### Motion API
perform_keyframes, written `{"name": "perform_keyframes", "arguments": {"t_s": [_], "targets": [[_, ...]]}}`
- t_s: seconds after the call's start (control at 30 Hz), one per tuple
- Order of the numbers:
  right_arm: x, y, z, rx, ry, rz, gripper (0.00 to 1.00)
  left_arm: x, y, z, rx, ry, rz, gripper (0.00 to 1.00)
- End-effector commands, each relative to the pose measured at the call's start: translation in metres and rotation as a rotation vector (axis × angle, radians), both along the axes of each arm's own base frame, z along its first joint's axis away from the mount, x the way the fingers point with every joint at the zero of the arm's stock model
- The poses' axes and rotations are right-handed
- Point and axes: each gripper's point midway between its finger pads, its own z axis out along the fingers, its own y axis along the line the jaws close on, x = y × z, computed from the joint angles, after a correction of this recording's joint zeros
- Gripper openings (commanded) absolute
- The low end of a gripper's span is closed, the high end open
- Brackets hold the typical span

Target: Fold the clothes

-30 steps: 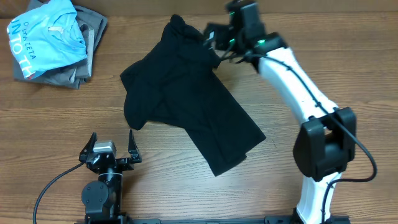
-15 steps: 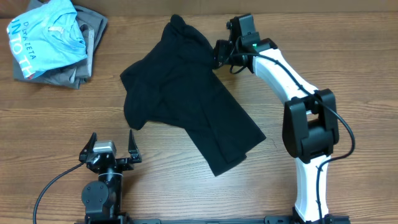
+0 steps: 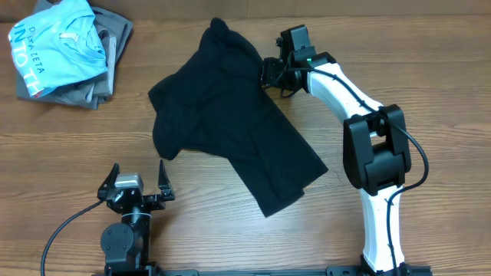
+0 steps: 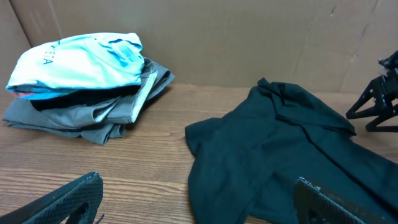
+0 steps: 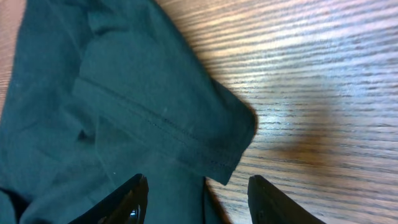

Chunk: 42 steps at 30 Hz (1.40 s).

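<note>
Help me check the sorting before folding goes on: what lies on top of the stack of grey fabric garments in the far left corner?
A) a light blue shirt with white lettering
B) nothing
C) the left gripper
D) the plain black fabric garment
A: the light blue shirt with white lettering rests on the stack of grey fabric garments, while the plain black fabric garment lies spread out apart from them.
</note>
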Motion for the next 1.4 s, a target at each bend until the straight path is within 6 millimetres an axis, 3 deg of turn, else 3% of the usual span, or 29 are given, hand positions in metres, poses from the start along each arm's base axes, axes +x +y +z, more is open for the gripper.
{"name": "perform_keyframes", "arguments": {"t_s": [0.0, 0.33, 0.53, 0.73, 0.9, 1.07, 1.2, 1.37], "targets": [[0.0, 0.005, -0.018, 0.012, 0.03, -0.005, 0.56, 0.0, 0.0, 0.001, 0.015, -0.006, -0.005, 1.0], [0.006, 0.011, -0.018, 0.039, 0.007, -0.002, 0.51, 0.0, 0.0, 0.001, 0.015, -0.006, -0.005, 1.0], [0.004, 0.016, -0.023, 0.036, 0.011, 0.008, 0.34, 0.0, 0.0, 0.001, 0.015, -0.006, -0.005, 1.0], [0.006, 0.019, -0.022, 0.041, -0.002, 0.011, 0.27, 0.0, 0.0, 0.001, 0.015, -0.006, -0.005, 1.0], [0.006, 0.019, -0.022, 0.041, -0.002, 0.011, 0.04, 0.0, 0.0, 0.001, 0.015, -0.006, -0.005, 1.0], [0.015, 0.011, -0.019, 0.009, -0.034, -0.018, 0.04, 0.0, 0.0, 0.001, 0.015, -0.006, -0.005, 1.0], [0.039, -0.008, 0.007, -0.02, -0.112, -0.021, 0.04, 0.0, 0.0, 0.001, 0.015, -0.006, -0.005, 1.0], [0.081, -0.046, 0.065, -0.022, -0.246, -0.07, 0.04, 0.0, 0.0, 0.001, 0.015, -0.006, -0.005, 1.0]]}}
